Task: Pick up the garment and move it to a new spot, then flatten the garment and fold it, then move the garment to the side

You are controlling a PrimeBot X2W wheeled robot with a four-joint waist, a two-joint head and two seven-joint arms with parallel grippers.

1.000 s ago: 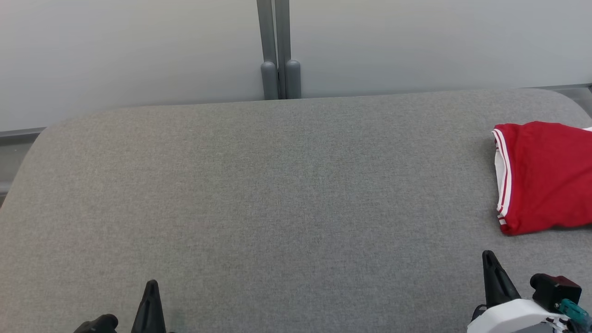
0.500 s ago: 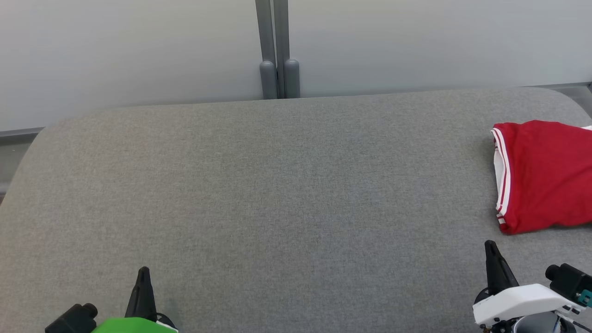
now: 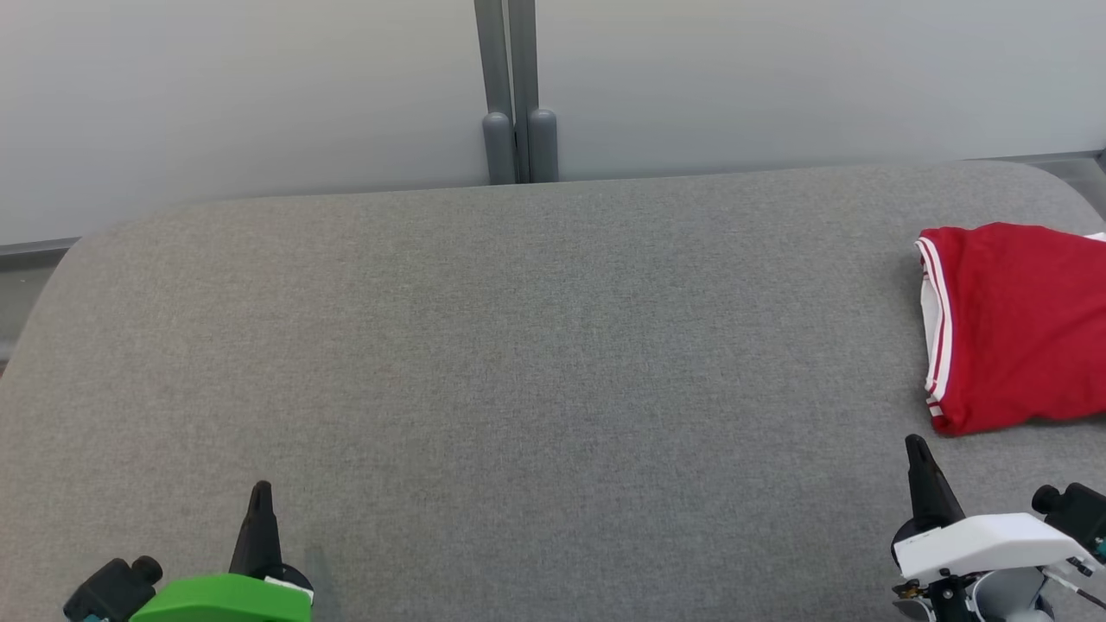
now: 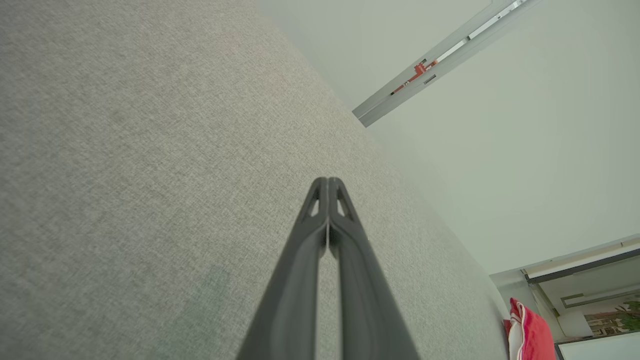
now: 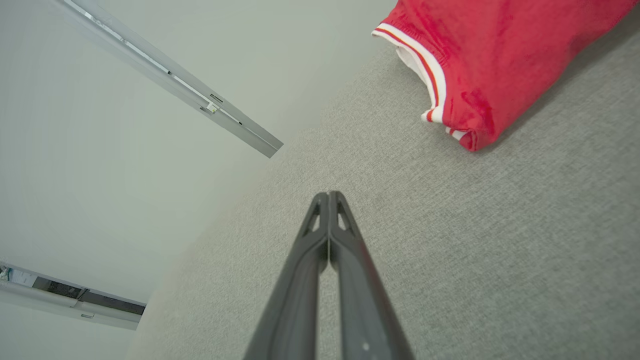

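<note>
The garment (image 3: 1015, 324) is red with white-striped trim and lies folded at the right edge of the grey table (image 3: 518, 345); it also shows in the right wrist view (image 5: 500, 55) and, small, in the left wrist view (image 4: 527, 332). My right gripper (image 3: 916, 447) is shut and empty, hovering just in front of the garment without touching it. Its fingers (image 5: 328, 195) meet at the tips. At the lower left my left gripper (image 3: 260, 490) is shut too, with nothing in it, far from the garment; its tips (image 4: 327, 181) press together over bare cloth.
A pale wall with a grey double post (image 3: 516, 95) runs behind the table's far edge. The table's corners are rounded, and a narrow grey ledge (image 3: 34, 250) shows past the left corner. Bare grey cloth spans the middle and left of the table.
Both grippers have come further up into the head view; the left arm's green casing and the right arm's white casing show more. The garment has not moved.
</note>
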